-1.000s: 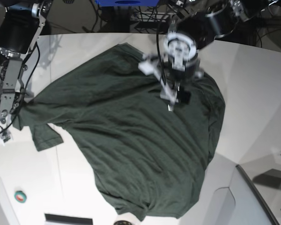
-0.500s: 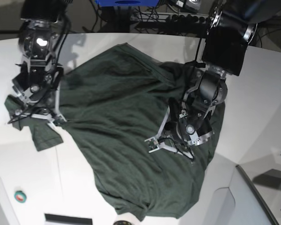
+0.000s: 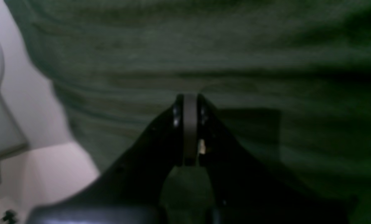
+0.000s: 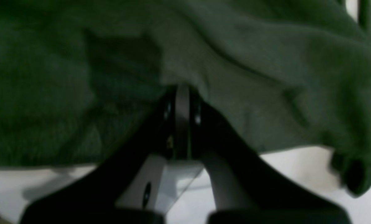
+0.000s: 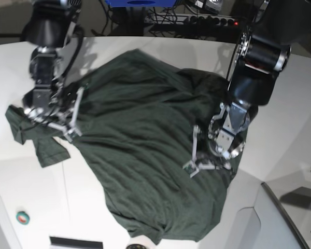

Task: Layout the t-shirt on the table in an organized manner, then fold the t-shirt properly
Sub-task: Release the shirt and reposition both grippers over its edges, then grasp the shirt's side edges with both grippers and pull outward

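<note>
T-shirt, dark green wrinkly cotton, short-sleeved (image 5: 145,150): spread rumpled across the glossy white tabletop (image 5: 290,114), filling the frame's centre, one sleeve at mid-left. Left gripper, black two-finger (image 5: 210,158) (right of centre in the base view): jaws closed together, pressed down on the fabric near the shirt's right edge; whether cloth is pinched cannot be told. Right gripper (image 5: 49,116), at mid-left: jaws closed at the shirt's edge by the sleeve, the tips uncovered on top of the fabric.
</note>
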Action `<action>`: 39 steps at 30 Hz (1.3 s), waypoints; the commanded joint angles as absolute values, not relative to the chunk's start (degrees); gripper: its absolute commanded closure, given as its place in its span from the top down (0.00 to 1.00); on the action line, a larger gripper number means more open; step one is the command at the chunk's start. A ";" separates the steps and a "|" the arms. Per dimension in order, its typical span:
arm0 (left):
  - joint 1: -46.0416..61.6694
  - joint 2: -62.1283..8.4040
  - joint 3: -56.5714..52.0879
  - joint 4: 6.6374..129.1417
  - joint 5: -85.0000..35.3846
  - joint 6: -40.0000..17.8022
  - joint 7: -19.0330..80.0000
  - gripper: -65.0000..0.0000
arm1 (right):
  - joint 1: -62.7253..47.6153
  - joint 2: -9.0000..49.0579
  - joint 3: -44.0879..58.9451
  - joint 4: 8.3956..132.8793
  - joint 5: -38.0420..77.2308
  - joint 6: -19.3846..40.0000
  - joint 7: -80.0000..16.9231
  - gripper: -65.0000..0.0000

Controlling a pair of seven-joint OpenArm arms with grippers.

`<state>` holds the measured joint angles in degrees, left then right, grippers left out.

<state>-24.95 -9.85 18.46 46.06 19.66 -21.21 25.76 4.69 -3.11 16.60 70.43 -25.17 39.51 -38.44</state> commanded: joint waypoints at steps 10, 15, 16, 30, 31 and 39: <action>-13.05 -17.45 34.77 66.77 20.00 -20.79 40.66 0.00 | 24.57 12.97 20.88 39.78 -26.59 36.62 -30.46 0.02; -9.54 -14.81 42.77 79.34 19.91 -20.88 47.78 0.00 | 35.74 17.71 20.70 26.07 -26.77 27.65 -20.97 0.02; -9.54 -13.41 44.00 80.92 19.91 -20.88 48.84 0.00 | 38.11 18.51 20.70 24.13 -26.77 26.07 -19.12 0.02; -23.87 -7.52 30.73 69.93 19.91 -20.70 46.90 0.00 | 18.77 9.98 20.97 63.87 -26.33 38.64 -34.07 0.01; -25.10 -7.52 30.37 66.33 19.91 -20.62 44.26 0.00 | 16.04 7.87 20.79 67.30 -26.68 39.34 -35.03 0.01; -35.74 -4.35 27.38 38.55 19.65 -16.84 27.21 0.00 | 4.18 -4.26 11.82 80.57 -26.68 39.52 -42.77 0.01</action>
